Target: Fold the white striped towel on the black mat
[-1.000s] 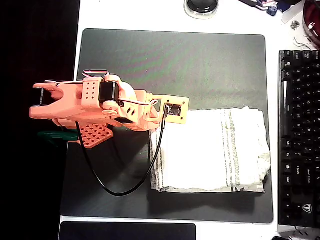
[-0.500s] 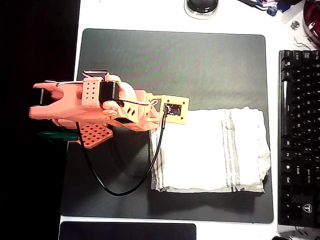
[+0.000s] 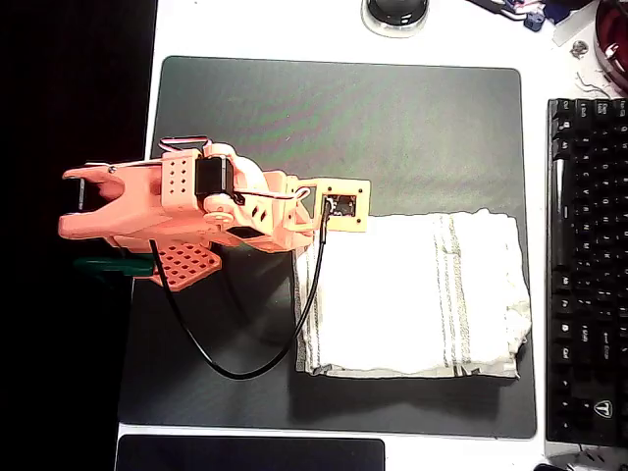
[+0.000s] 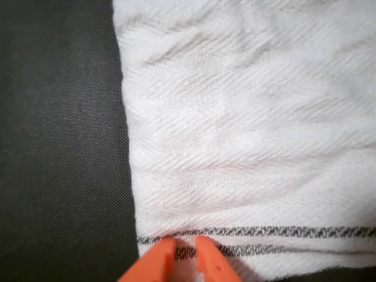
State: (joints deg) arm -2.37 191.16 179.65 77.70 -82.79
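Orange gripper [image 4: 187, 249] at the white striped towel [image 3: 412, 294] on the black mat [image 3: 343, 128].
We see its tips nearly together over the grey stripes at the towel's edge; no writing reads; the arm has shifted slightly since a second ago.

Black keyboard [image 3: 587, 270] along the right edge of the overhead view, on a white table [image 3: 294, 29]. At the top edge, a round dark object [image 3: 395, 12] on a grey base, cut off by the frame; at the top right corner, a clutter of small items [image 3: 589, 34] too cropped to identify. At the bottom edge, a smaller dark pad [image 3: 250, 454]; at the left, a green object [image 3: 103, 265] against a black area.
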